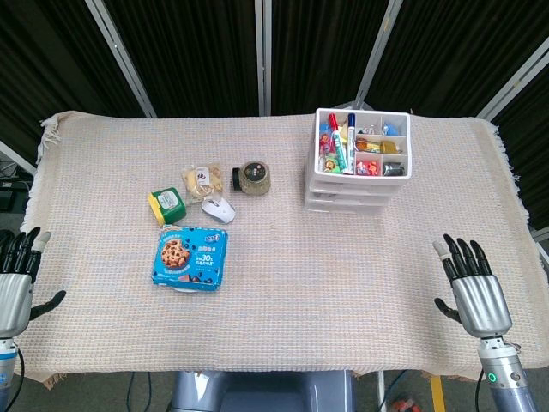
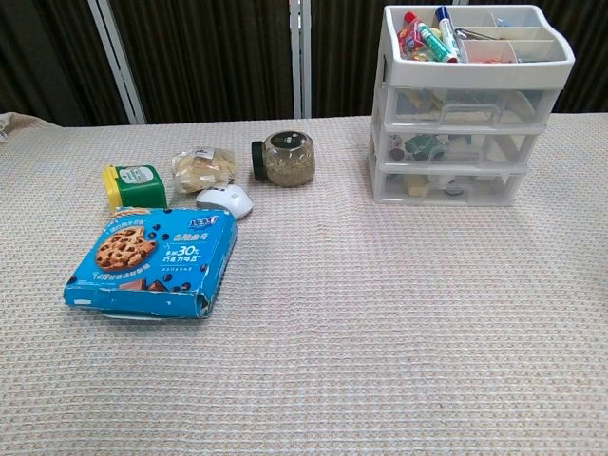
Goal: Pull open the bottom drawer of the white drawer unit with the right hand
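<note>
Black curtains and slanted metal poles close off the far side, and a woven beige cloth covers the tabletop [image 1: 283, 249]. From the head view, the white drawer unit [image 1: 356, 163] stands at the far right, its top tray crowded with markers and small items. The right hand [image 1: 470, 283] rests at the near right edge, fingers apart and holding nothing, well apart from the unit. The left hand [image 1: 17, 275] sits at the near left edge, likewise spread and empty. A blue cookie box [image 1: 191, 258], a green tin [image 1: 166, 204], a white mouse [image 1: 219, 209], a snack bag [image 1: 203, 180] and a round jar [image 1: 255, 177] cluster at centre left, clear of the right hand's path.

From the chest view, neither hand shows. The unit's three clear drawers face the robot, and the bottom drawer [image 2: 446, 185] looks fully closed, with a small pull near its middle. The reach is probably next: come in low, hook the fingertips on that pull, and draw straight toward the near edge. The light unit may slide or tip, so pull slowly.
</note>
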You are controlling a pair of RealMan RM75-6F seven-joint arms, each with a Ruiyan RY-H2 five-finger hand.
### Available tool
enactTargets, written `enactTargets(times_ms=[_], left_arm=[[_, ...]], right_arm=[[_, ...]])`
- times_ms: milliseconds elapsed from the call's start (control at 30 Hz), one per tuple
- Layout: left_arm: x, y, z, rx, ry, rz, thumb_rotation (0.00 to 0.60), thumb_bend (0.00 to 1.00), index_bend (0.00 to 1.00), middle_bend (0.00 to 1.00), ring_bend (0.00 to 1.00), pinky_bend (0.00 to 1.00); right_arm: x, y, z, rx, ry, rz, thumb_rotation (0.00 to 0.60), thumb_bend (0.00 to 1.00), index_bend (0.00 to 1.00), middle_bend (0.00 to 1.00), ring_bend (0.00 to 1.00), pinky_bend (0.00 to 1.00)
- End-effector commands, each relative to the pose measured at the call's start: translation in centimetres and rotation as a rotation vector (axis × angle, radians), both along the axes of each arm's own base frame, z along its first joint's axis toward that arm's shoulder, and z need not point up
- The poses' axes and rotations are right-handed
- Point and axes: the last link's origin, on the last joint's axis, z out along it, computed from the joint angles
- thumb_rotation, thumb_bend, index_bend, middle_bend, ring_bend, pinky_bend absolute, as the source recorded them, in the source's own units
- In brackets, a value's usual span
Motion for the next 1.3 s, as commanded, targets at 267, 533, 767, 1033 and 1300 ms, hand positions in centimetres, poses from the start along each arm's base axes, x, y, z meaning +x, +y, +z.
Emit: enactTargets(times_ms=[267, 533, 767, 1033, 1300], left_arm=[[0.1, -0.2, 0.1, -0.005, -0.007, 0.0, 0.6, 0.07, 0.0, 0.0, 0.0, 0.0], [0.2, -0.1, 0.4, -0.001, -0.022, -0.008, 0.6, 0.07, 0.0, 0.0, 0.0, 0.0], [0.6, -0.3, 1.0, 0.028, -0.04, -0.026, 0.6, 0.07, 0.0, 0.0, 0.0, 0.0], [1.5, -0.1, 1.0, 0.028, -0.058, -0.06, 0.6, 0.08, 0.0, 0.0, 0.0, 0.0], [1.7, 0.0, 1.1, 0.03, -0.067, -0.069, 0.6, 0.08, 0.0, 0.0, 0.0, 0.0]], right_arm=[[-0.2, -0.3, -0.3, 0.035, -0.04, -0.027, 0.6, 0.07, 0.0, 0.0, 0.0, 0.0], [0.1, -1.4, -1.0, 0.082, -0.16, -0.069, 0.6, 0.07, 0.02, 0.0, 0.0, 0.0], [3.0, -5.0, -2.7, 0.147, -0.575, -0.151, 0.6, 0.08, 0.15, 0.56, 0.52, 0.48], [6.9, -8.4, -5.1, 0.359, -1.043, -0.324, 0.6, 0.23, 0.16, 0.84, 0.79, 0.63], [7.8, -11.3, -7.5, 0.411, -1.305, -0.437, 0.6, 0.35, 0.14, 0.86, 0.8, 0.64]])
